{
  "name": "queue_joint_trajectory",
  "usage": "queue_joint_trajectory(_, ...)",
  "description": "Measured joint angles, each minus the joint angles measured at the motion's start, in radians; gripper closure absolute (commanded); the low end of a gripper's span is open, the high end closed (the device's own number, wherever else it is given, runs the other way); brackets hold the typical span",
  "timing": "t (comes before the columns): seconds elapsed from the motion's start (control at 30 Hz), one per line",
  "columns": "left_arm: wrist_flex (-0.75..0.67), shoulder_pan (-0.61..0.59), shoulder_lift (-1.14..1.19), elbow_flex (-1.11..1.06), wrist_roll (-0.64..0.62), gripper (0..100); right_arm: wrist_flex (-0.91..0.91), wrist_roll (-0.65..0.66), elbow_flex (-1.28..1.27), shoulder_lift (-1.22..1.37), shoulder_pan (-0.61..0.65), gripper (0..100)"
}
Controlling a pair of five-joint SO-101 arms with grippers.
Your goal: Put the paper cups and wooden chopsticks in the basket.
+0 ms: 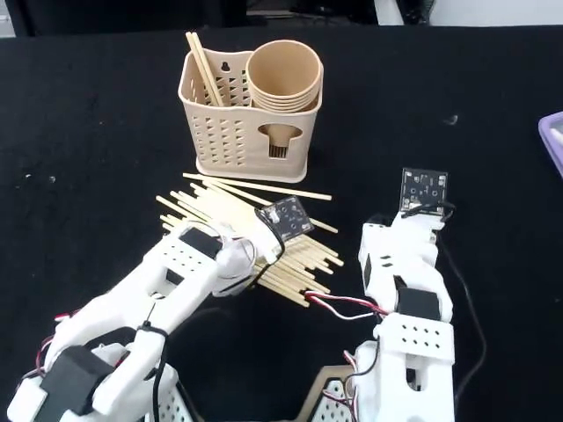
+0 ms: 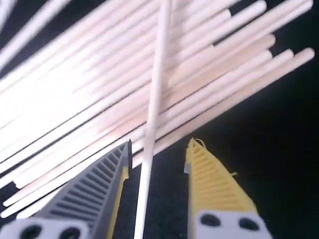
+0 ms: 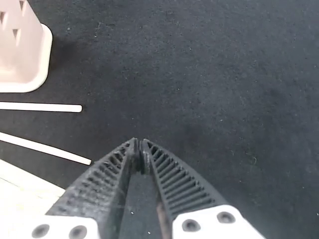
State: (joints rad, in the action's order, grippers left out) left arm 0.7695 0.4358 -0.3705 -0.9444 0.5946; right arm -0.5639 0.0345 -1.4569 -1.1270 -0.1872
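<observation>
The left gripper (image 2: 160, 145) stood released, one chopstick (image 2: 155, 89) lying between its jaws, apparently touching neither, across the pile (image 2: 75, 99).

Black cloth-covered table (image 1: 106, 132) across the whole high view, a pale purple object (image 1: 553, 141) cut off at the right edge, a small light speck (image 1: 451, 119) on the cloth at upper right, and a tan board piece (image 1: 310, 403) at bottom centre.

No legible text or numbers anywhere, basket (image 1: 224, 132) front bears a cut-out symbol (image 1: 280, 139), perhaps a whisk
</observation>
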Motion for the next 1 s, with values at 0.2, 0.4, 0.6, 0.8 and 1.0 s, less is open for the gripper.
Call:
queue_joint_trajectory(0.2,0.017,-0.032,-0.074,-0.011,-0.060,80,0.000,0.000,0.000,0.000,0.000,98.7)
queue_joint_trajectory(0.4,-0.034,-0.029,-0.201,-0.140,-0.129,77,0.000,0.000,0.000,0.000,0.000,98.7)
queue_joint_trajectory(0.6,0.078,-0.144,-0.397,-0.149,-0.322,77,0.000,0.000,0.000,0.000,0.000,98.7)
queue_joint_trajectory(0.8,0.292,-0.446,-0.681,-0.149,-0.430,77,-0.215,0.015,0.160,0.000,0.032,98.6)
queue_joint_trajectory(1.0,0.342,-0.638,-0.813,-0.181,-0.554,77,-0.483,0.209,0.322,0.000,0.276,93.4)
